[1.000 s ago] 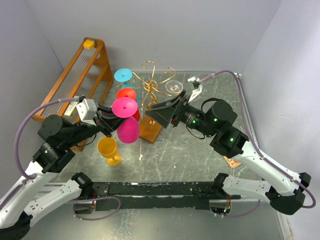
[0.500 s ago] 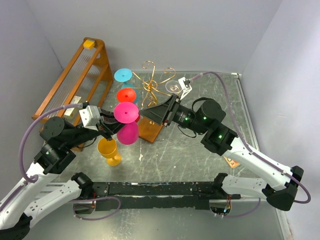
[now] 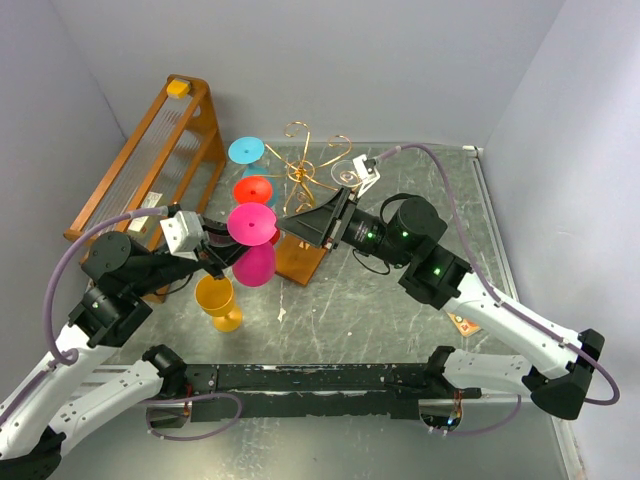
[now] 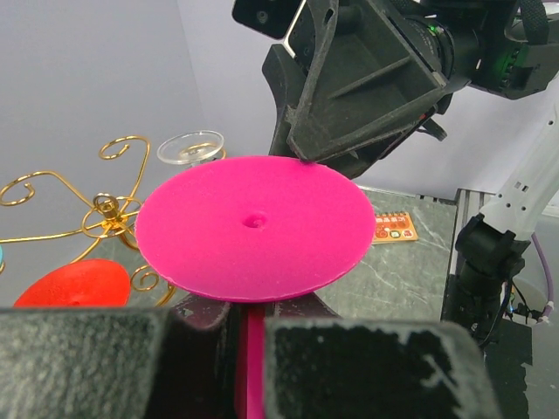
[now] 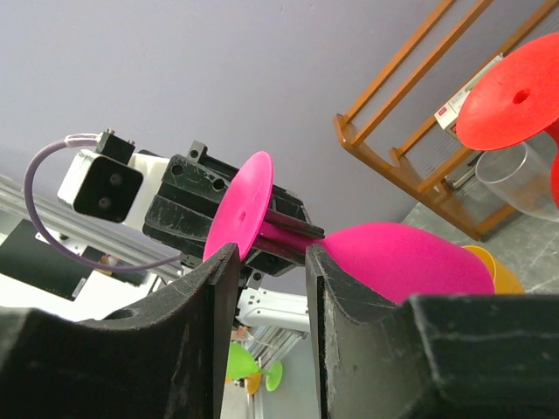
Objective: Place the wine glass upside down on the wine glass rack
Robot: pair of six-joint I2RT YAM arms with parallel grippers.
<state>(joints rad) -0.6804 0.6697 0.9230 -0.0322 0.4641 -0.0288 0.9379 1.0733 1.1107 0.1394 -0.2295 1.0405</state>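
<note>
Left fingers [image 4: 367,367] are clamped tight on the stem of the pink glass [image 4: 253,223], holding it foot-up, bowl-down in the air just left of the rack [image 3: 297,172], not yet on any arm. Right gripper [image 3: 288,228] faces it with jaws half apart and empty, tips right by the foot's rim; a nudge there could twist the glass in the left grip, and should the left let go before the right has the stem, it drops

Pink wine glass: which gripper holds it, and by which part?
The left gripper holds the pink wine glass by its stem; the right gripper's open jaws only flank it.
</note>
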